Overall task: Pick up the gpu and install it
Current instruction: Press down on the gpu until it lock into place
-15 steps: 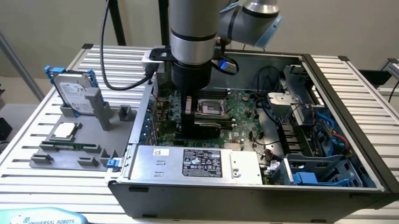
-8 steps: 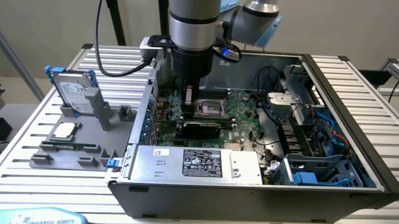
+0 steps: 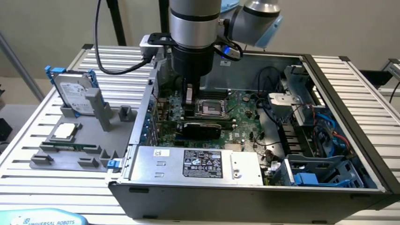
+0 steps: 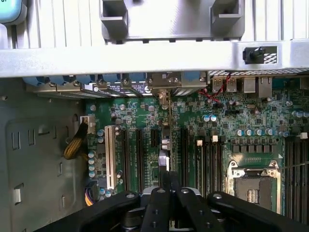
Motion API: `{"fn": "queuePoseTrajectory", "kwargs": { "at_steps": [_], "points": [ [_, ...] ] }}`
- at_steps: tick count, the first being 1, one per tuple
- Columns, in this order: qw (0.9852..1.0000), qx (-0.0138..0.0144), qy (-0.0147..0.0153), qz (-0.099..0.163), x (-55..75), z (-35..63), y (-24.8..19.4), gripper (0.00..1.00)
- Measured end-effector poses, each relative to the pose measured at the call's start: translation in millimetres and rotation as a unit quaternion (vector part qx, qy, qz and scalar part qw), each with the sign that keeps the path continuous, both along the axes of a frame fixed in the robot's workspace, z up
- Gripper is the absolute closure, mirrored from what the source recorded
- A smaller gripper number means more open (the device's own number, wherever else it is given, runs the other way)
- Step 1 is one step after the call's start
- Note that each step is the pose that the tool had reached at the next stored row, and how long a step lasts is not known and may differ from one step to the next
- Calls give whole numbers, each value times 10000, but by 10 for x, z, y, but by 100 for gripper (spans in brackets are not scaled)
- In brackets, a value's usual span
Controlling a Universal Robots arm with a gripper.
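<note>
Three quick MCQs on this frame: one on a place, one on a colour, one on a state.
1. The hard drive stands:
A. inside the PC case
B. on the grey fixture, at the exterior view's left
C. in the gripper

2. The hard drive's rails are:
A. red
B. blue
C. yellow

3. The gripper is:
A. wide open
B. shut on the gpu
C. shut on the CPU chip

Key:
1 B, it sits upright in the fixture outside the case.
2 B, blue plastic shows on both of its sides.
3 B, in the wrist view its fingers pinch the thin card's edge.
</note>
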State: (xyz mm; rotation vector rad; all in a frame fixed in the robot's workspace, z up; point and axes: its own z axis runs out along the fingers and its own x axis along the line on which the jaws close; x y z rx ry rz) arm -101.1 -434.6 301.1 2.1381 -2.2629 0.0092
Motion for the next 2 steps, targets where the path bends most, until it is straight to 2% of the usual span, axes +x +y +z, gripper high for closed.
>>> {"fn": "queuePoseTrajectory", "kwargs": {
  "at_steps": [2],
  "points": [
    [10000, 0, 0, 0, 0, 0, 0, 89]
  ]
}}
